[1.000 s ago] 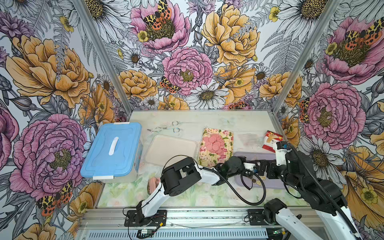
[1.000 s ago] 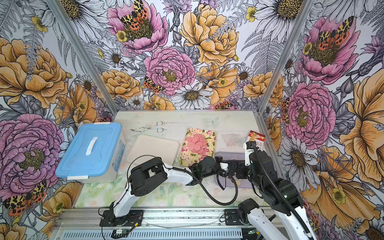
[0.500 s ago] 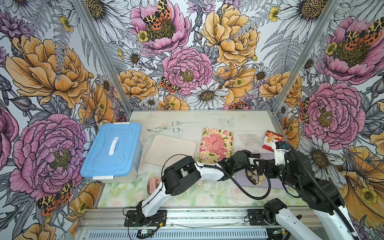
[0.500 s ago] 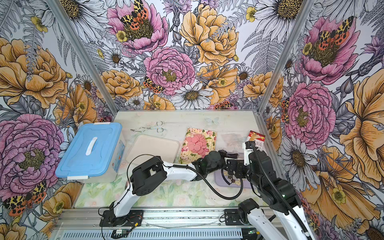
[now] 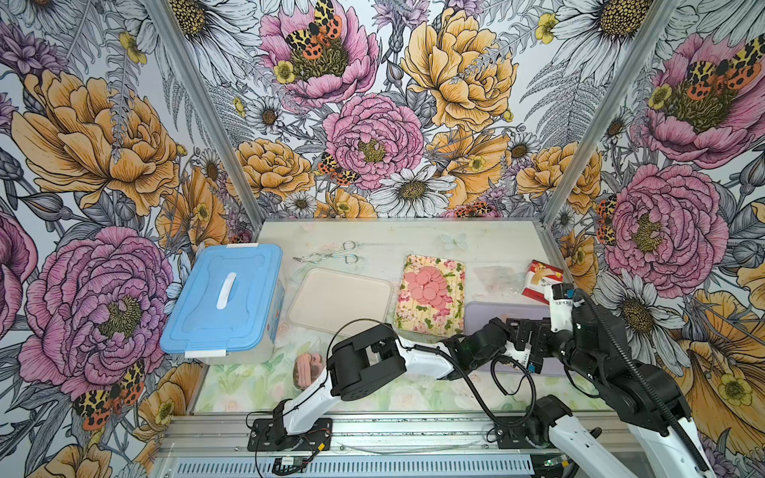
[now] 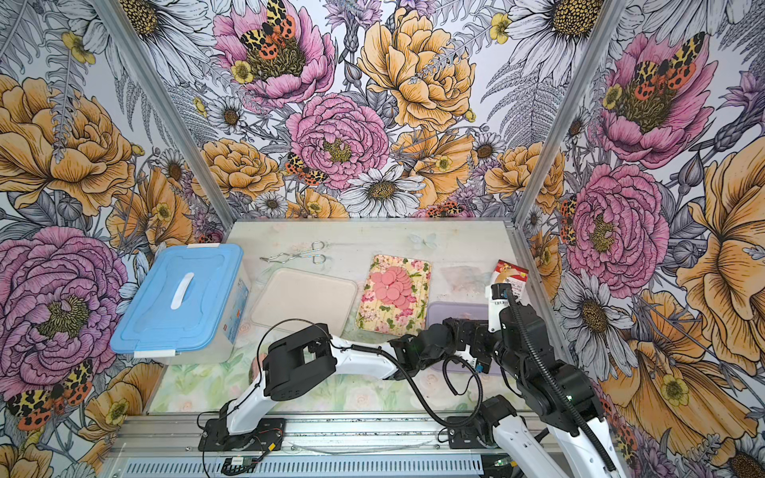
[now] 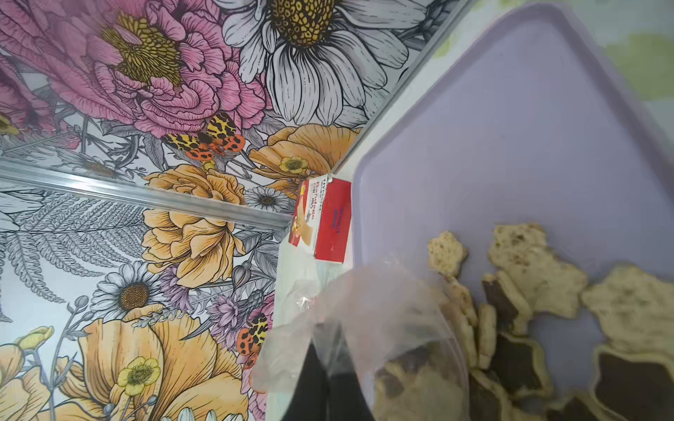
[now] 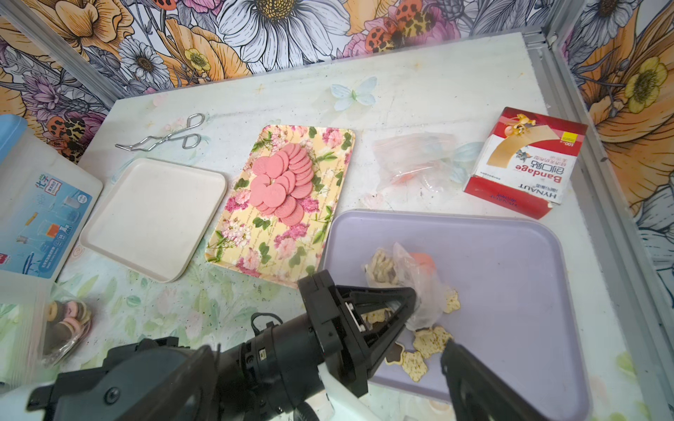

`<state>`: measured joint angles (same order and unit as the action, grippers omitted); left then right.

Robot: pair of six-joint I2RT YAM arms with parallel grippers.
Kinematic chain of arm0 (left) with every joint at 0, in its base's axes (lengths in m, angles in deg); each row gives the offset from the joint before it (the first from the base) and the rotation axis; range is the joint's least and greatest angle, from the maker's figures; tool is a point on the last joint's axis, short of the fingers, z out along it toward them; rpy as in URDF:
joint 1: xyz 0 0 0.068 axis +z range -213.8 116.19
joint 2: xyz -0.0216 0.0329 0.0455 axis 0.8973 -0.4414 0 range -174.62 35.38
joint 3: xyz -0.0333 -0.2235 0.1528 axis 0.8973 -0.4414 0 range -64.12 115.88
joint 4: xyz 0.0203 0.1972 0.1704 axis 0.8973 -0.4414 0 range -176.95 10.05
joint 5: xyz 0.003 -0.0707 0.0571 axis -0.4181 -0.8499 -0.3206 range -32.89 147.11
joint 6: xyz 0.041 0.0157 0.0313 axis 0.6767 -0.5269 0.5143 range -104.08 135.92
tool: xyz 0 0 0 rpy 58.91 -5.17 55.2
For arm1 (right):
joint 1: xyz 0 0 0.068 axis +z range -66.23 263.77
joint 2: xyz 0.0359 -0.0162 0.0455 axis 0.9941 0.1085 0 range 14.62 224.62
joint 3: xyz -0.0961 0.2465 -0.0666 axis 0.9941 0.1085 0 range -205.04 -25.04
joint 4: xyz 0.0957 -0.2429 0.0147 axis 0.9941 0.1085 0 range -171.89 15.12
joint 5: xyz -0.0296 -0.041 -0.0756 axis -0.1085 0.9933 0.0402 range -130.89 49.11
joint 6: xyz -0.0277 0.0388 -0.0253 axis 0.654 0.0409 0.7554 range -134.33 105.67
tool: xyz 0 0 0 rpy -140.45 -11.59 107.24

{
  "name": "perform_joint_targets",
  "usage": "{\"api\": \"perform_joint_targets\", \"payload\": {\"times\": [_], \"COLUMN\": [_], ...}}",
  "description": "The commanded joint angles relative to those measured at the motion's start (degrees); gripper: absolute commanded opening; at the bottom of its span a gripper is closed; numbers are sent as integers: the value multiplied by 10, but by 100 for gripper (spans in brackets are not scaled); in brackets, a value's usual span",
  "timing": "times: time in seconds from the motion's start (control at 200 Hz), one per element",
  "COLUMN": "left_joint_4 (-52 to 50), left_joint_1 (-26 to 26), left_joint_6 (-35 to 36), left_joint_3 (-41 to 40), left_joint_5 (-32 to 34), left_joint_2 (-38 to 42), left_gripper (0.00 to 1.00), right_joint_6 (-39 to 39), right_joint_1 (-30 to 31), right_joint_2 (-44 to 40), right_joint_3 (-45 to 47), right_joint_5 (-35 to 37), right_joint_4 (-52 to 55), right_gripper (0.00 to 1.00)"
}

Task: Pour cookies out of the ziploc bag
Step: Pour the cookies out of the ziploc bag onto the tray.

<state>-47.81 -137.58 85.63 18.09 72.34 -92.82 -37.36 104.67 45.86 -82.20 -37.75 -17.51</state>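
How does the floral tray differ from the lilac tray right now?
The floral tray is patterned, the lilac tray plain. The floral tray holds overlapping pink round cookies; the lilac tray holds scattered beige and dark star-shaped cookies. The left gripper pinches a clear ziploc bag over the lilac tray, not the floral tray. Both are flat rounded rectangles.

Star cookies [image 8: 432,340] lie beside crumpled bag [image 8: 419,291] on tray [image 8: 510,255].

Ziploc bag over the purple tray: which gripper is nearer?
Left. The left gripper is shut on the bag; the right gripper stands open close beside it, over the tray.
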Motion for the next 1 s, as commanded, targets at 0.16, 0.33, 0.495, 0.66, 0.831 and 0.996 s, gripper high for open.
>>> {"api": "perform_joint_targets", "payload": {"times": [0.16,0.33,0.495,0.66,0.831,0.996], "left_joint_4": [4,13,4,36,132,104], "left_joint_1": [9,17,27,15,0,4], "left_joint_6": [-13,-48,-66,-19,-9,-11], "left_joint_3": [-18,-29,-30,-40,-80,-45], "left_joint_5": [-3,-22,-28,-22,-33,-14], "left_joint_2": [51,76,87,74,73,77], "left_gripper": [0,0,0,0,0,0], "right_joint_6": [0,0,0,2,2,4], "right_joint_1": [-5,-5,-5,-5,-5,-5], "right_joint_2": [-6,-3,-6,-9,-9,-13], "right_joint_3": [3,3,3,4,5,6], "right_joint_5": [-5,-7,-9,-10,-13,-18], "right_joint_4": [-13,-13,-15,-15,-16,-17], "right_gripper": [99,99,99,99,99,99]}}
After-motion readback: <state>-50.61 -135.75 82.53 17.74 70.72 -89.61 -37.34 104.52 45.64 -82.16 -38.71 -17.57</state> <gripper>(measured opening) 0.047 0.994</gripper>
